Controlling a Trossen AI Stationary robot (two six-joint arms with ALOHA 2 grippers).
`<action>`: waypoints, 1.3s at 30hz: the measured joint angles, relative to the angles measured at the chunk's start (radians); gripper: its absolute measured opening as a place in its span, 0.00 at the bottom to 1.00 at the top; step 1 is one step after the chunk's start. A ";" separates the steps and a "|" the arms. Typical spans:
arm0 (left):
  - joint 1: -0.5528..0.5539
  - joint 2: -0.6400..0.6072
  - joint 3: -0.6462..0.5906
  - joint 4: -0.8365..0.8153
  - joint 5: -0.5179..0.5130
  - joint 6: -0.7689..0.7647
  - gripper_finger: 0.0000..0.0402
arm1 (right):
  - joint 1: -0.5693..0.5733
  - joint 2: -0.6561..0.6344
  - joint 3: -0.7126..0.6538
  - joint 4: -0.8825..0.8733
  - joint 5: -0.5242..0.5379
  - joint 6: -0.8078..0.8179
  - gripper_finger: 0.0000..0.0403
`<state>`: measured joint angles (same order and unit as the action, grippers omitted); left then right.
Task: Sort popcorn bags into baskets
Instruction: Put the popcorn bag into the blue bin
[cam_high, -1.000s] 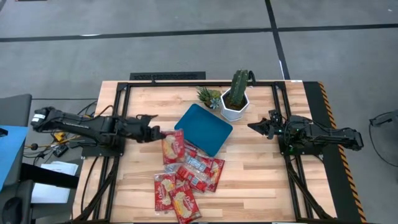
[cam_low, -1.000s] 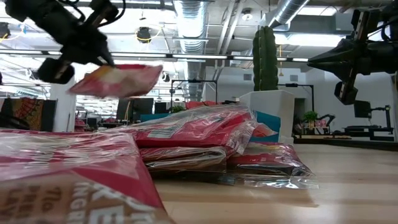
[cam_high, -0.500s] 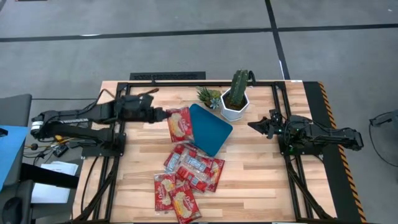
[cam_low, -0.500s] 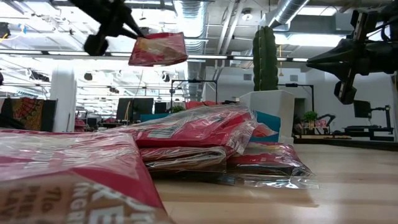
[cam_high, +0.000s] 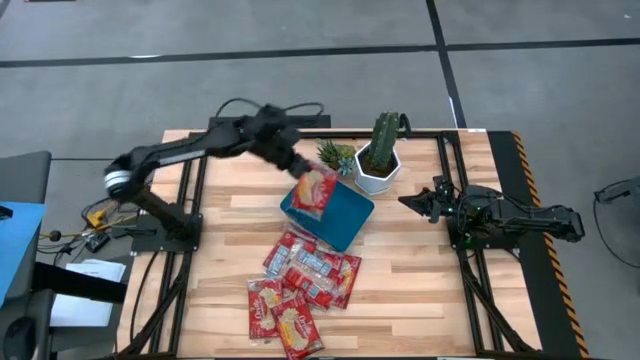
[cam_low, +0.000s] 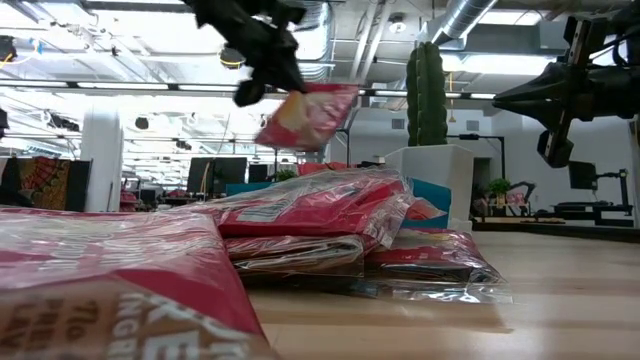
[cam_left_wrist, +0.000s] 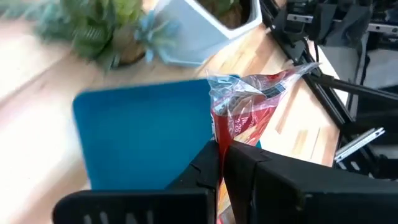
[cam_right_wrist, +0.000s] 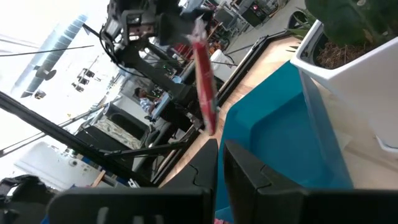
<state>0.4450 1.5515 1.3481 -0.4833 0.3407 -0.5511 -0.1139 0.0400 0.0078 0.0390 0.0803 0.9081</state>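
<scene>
The left arm reached from its base at nine o'clock up over the far edge and bent back toward the table's middle, its left gripper clamped on one popcorn bag. In the low view that held bag hung in the air, tilted, its long axis sloping down away from the fingers. From above, the bag ran from the gripper toward five o'clock and lay over the ten o'clock corner of the teal basket. In the left wrist view the fingers were pinched on the bag's red edge, with the basket below it.

The remaining bags lay in an overlapping heap at six o'clock from the basket.

The right gripper waited at three o'clock, beside the white cactus pot, its fingers slightly open and empty.
</scene>
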 joint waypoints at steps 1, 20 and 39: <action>0.003 0.042 0.037 -0.008 0.018 0.021 0.00 | 0.000 0.000 0.000 0.000 0.000 0.000 0.13; -0.068 0.443 0.266 -0.098 0.171 0.010 0.00 | 0.000 0.000 0.000 0.000 0.000 0.000 0.13; -0.084 0.450 0.266 -0.021 0.126 -0.059 0.39 | 0.000 0.000 0.000 -0.001 0.002 -0.002 0.13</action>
<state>0.3610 2.0010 1.6142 -0.5041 0.4665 -0.6104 -0.1139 0.0400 0.0078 0.0383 0.0824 0.9062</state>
